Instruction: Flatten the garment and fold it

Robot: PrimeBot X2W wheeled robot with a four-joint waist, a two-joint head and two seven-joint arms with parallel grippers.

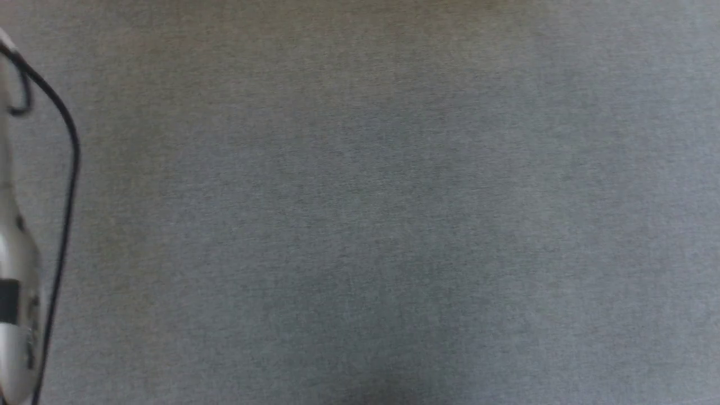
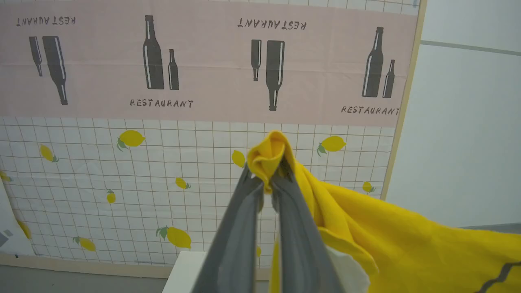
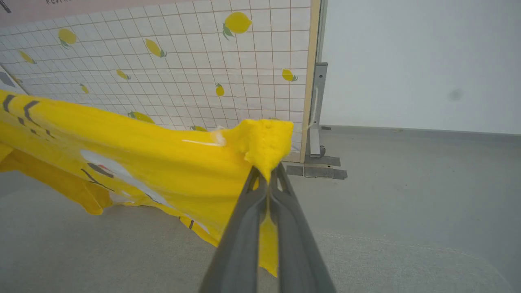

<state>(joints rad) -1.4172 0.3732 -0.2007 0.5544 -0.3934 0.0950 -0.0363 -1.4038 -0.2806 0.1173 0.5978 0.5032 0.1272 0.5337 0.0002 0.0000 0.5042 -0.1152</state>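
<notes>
Where the garment (image 3: pixel 142 158) spans stretched between 2 grips, the left hand (image 2: pixel 266 181) is clenched on 1 bunched edge, the right hand (image 3: pixel 268 174) on another. Grey table (image 1: pixel 360 225) spreads wide beneath. Lemon-print panel (image 3: pixel 183 61) stands behind; plain wall (image 3: pixel 407 61) beside it.

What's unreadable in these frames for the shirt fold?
- Left wrist view: the garment runs off the right and bottom edges; bunching hides which part the left jaws pinch.
- Right wrist view: the garment is cut by the left edge; folds hide most of its print; the same doubt holds for the right jaws.
- Head view: the pale forearm is blurred and cut by the left edge.
</notes>
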